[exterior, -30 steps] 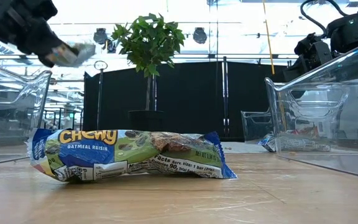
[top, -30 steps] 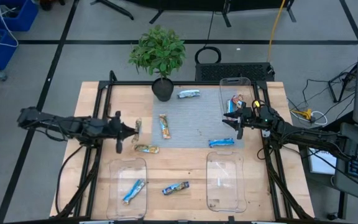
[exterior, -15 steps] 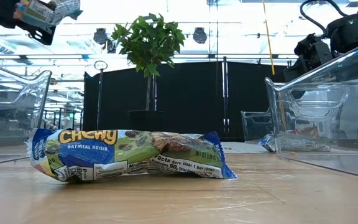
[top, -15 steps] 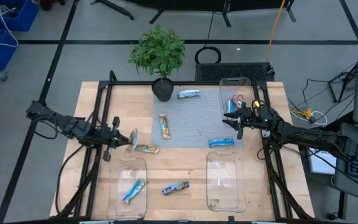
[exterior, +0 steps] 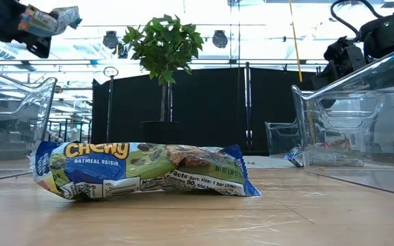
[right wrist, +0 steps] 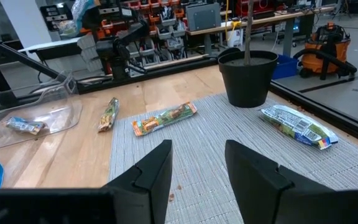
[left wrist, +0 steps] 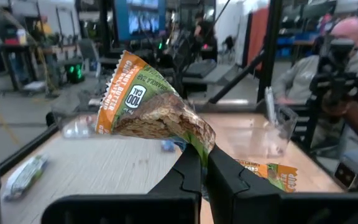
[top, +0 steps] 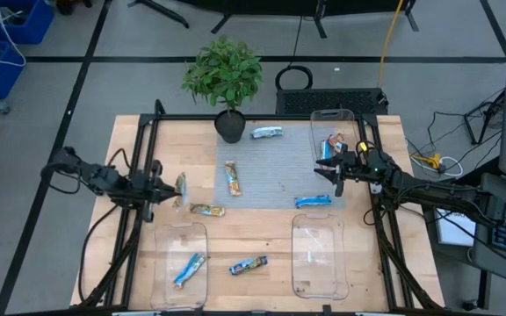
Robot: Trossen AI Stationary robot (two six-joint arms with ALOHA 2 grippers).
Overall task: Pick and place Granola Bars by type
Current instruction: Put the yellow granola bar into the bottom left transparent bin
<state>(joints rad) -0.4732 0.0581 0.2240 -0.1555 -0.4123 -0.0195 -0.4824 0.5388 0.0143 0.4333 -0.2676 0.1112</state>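
Observation:
My left gripper [top: 169,189] hovers over the table's left part, shut on an orange-and-green granola bar [left wrist: 146,107], which also shows in the low view's top corner [exterior: 55,17]. My right gripper [top: 336,172] waits open and empty beside the far right tray [top: 334,121]. Other bars lie flat. Two orange ones [top: 232,177] [top: 206,210] are left of centre. Blue ones lie on the grey mat [top: 267,132] [top: 313,201] and on the wood near the front [top: 248,264]. Another blue one [top: 188,269] lies in the near left tray. My left gripper pinches the bar's wrapper at one end [left wrist: 199,140] between its two fingers [left wrist: 188,171]. The fingers come level from the table's left side. The bar sticks out beyond the fingertips, tilted, lifted clear of the table.
Two clear trays stand near the front edge, left [top: 180,237] and right [top: 319,237]. A potted plant [top: 225,75] stands at the far edge, with a grey mat [top: 275,167] in front of it. Black frame rails [top: 139,158] run along both sides. People sit beyond the table [left wrist: 347,68].
My left gripper has drawn back toward the table's left edge and a little toward the near edge, swinging round as the arm folded. It has stayed shut on the bar, which stays clear of the table.

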